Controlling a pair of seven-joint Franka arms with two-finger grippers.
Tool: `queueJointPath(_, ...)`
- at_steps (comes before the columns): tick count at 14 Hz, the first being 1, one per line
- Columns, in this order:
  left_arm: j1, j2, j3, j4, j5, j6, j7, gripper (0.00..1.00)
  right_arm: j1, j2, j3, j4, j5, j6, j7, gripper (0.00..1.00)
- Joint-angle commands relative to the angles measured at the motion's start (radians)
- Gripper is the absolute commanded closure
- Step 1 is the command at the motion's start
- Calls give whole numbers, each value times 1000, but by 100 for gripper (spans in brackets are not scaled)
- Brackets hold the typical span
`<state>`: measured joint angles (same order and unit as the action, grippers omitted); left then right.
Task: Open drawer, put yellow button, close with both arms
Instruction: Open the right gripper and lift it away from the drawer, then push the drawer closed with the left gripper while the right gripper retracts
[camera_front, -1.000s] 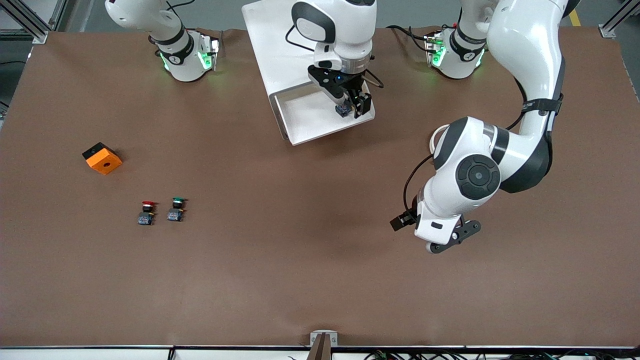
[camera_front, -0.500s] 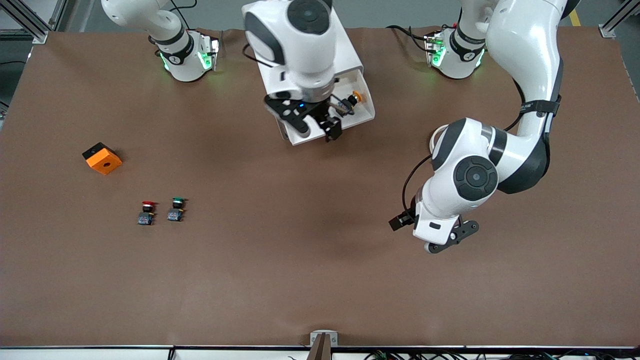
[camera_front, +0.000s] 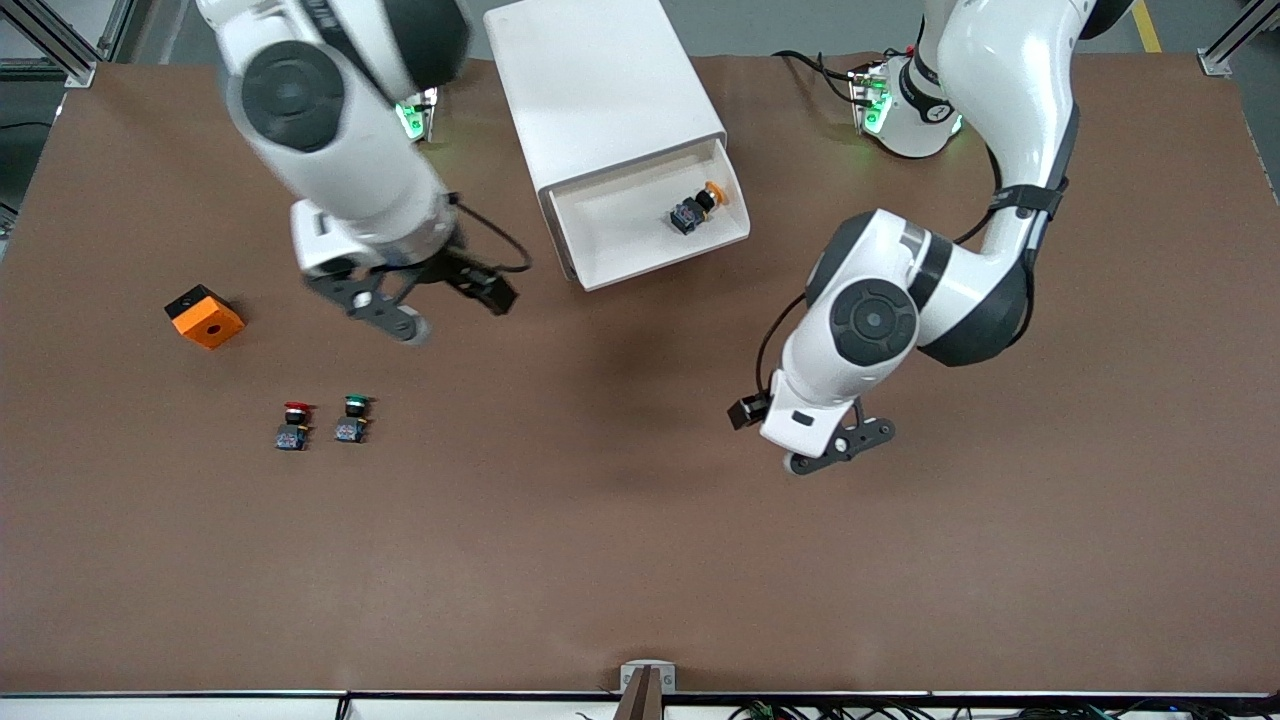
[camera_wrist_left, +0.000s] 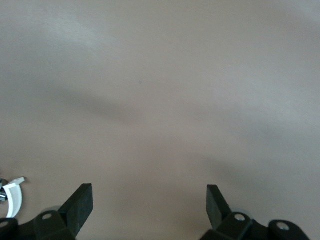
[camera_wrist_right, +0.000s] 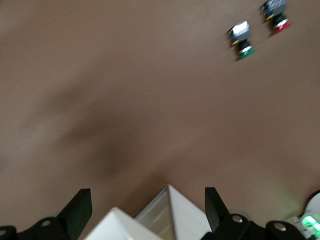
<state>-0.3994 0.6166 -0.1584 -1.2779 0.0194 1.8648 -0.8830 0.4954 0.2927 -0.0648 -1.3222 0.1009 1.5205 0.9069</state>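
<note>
**Button placed, right arm pulled away**

The yellow button (camera_front: 697, 207) now lies in the open drawer (camera_front: 650, 225), released half a second ago. The right gripper (camera_front: 437, 303) has moved off and hangs over bare table, fingers wide and empty. The left gripper (camera_front: 838, 447), also wide and empty, has drifted slightly toward the cabinet (camera_front: 600, 90). Only the closing seems left.

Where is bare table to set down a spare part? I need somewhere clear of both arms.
The wide strip of table nearer the camera than the red button and green button is bare. It is crowded beside the drawer, between the right gripper and left gripper.
</note>
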Motion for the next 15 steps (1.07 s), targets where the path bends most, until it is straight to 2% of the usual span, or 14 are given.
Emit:
queueJointPath(1,-28,-50,-1,-83,25,45,-4,0,-116,-3,19,31,20,-101,-220,0)
queueJointPath(5,-41,-100,-56,-162,13,53,13,0,-283,-6,17,90,13,-247,-559,0)
queueJointPath(10,-50,-103,-127,-189,11,53,12,0,-449,-7,16,155,-10,-439,-788,0)
queueJointPath(12,-73,-97,-132,-198,10,53,7,0,-469,-9,16,155,-93,-456,-908,0)
queueJointPath(15,-96,-94,-138,-212,8,53,6,0,-471,-33,14,153,-101,-473,-905,0)
